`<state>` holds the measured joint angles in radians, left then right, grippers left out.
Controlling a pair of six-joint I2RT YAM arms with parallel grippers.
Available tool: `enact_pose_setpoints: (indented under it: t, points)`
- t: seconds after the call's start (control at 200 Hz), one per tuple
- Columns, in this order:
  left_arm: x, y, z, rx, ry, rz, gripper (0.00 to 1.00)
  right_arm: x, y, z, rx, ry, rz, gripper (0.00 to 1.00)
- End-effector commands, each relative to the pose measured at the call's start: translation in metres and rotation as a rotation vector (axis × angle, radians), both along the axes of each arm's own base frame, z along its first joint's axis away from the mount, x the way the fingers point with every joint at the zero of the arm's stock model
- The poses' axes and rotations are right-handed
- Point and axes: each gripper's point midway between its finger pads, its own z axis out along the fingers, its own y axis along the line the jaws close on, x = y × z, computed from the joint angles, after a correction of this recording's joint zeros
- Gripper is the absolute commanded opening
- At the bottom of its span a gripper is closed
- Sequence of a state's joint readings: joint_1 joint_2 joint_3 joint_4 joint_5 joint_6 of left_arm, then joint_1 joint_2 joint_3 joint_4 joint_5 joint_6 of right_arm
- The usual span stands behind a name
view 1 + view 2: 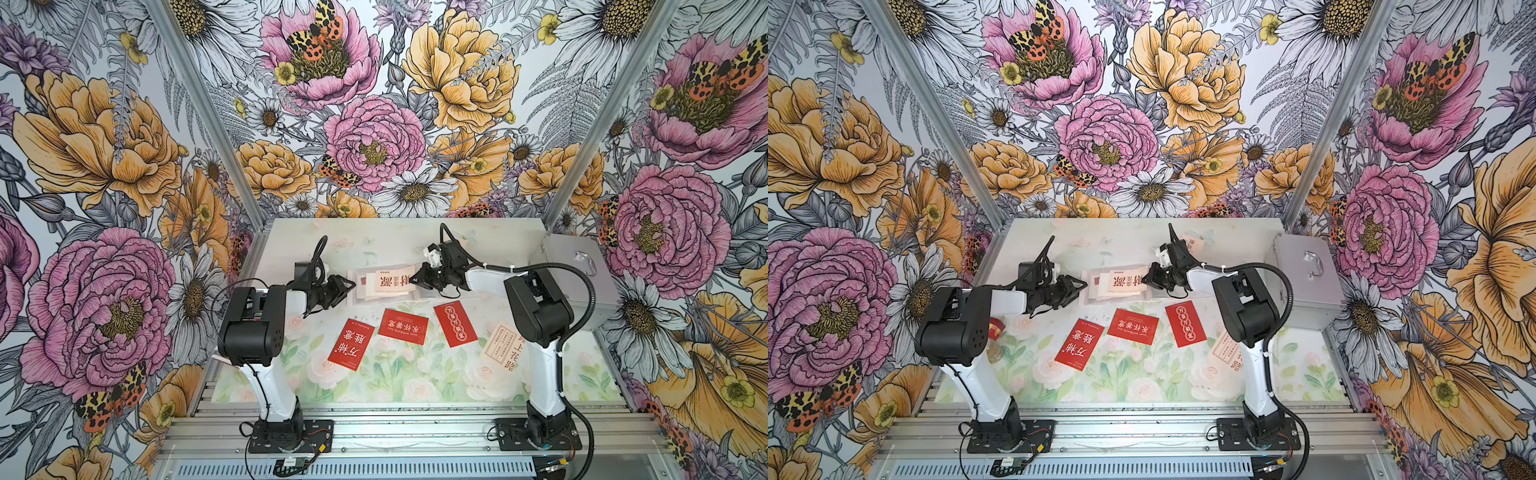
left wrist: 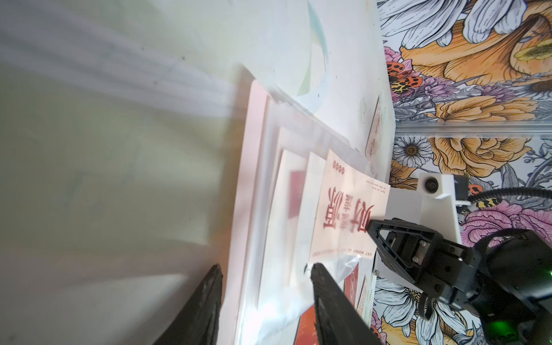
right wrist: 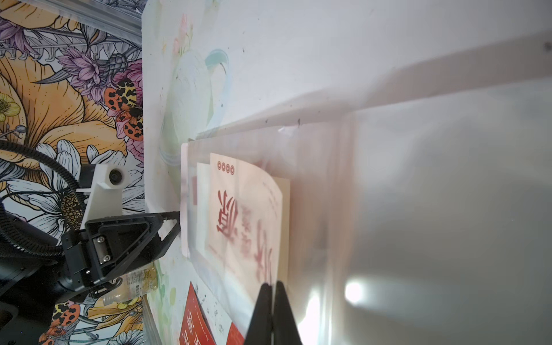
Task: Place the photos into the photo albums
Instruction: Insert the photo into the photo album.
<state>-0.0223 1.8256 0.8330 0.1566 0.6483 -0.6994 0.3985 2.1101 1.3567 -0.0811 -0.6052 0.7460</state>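
Right gripper (image 1: 414,279) clenched on the right edge of a cream photo (image 1: 390,282) — card bowed over the open photo album (image 1: 362,294) mid-table, left gripper (image 1: 349,289) parted at the album's left edge, red photos (image 1: 404,326) just beside the album.

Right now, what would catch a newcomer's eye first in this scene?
The loud floral wallpaper on every wall dominates. On the table, three red photos lie in a row, and beyond them the right tool pinches a cream photo at the open photo album.
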Motion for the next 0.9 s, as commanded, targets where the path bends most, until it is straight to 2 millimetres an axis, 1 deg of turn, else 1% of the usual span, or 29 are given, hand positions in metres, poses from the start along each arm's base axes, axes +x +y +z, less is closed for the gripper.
enact_pose_setpoints:
  t: [0.0, 0.1, 0.205, 0.29, 0.355, 0.44, 0.515, 0.615, 0.681, 0.761, 0.891]
  points:
    - [-0.002, 0.005, 0.021, -0.002, -0.05, -0.017, 0.5, 0.002, 0.0, 0.006, -0.05, -0.032, 0.026, 0.11]
    - [-0.004, 0.018, 0.024, 0.021, -0.051, 0.006, 0.5, 0.002, -0.01, 0.016, -0.095, -0.059, 0.011, 0.21]
    - [-0.004, 0.025, 0.03, 0.034, -0.062, 0.018, 0.5, 0.001, -0.022, 0.022, -0.143, -0.078, -0.005, 0.27]
    - [-0.004, 0.026, 0.032, 0.047, -0.064, 0.019, 0.5, 0.002, -0.033, 0.019, -0.191, -0.072, -0.022, 0.3]
    - [-0.004, 0.026, 0.033, 0.049, -0.065, 0.02, 0.5, 0.002, -0.043, 0.012, -0.242, -0.059, -0.037, 0.32]
    - [-0.005, 0.023, 0.03, 0.053, -0.059, 0.012, 0.5, 0.002, -0.05, 0.009, -0.28, -0.055, -0.049, 0.32]
    - [-0.005, 0.019, 0.027, 0.055, -0.053, 0.004, 0.5, 0.003, -0.053, 0.007, -0.292, -0.054, -0.058, 0.27]
    - [-0.005, 0.017, 0.022, 0.06, -0.044, -0.003, 0.5, 0.007, -0.052, 0.003, -0.294, -0.047, -0.066, 0.12]
    - [-0.004, 0.015, 0.02, 0.062, -0.041, -0.008, 0.5, 0.011, -0.048, 0.002, -0.284, -0.044, -0.061, 0.05]
    - [-0.003, 0.012, 0.019, 0.063, -0.039, -0.016, 0.5, 0.016, -0.042, 0.001, -0.282, -0.049, -0.058, 0.02]
    - [-0.001, 0.004, 0.015, 0.062, -0.033, -0.037, 0.5, 0.023, -0.036, -0.004, -0.282, -0.041, -0.051, 0.02]
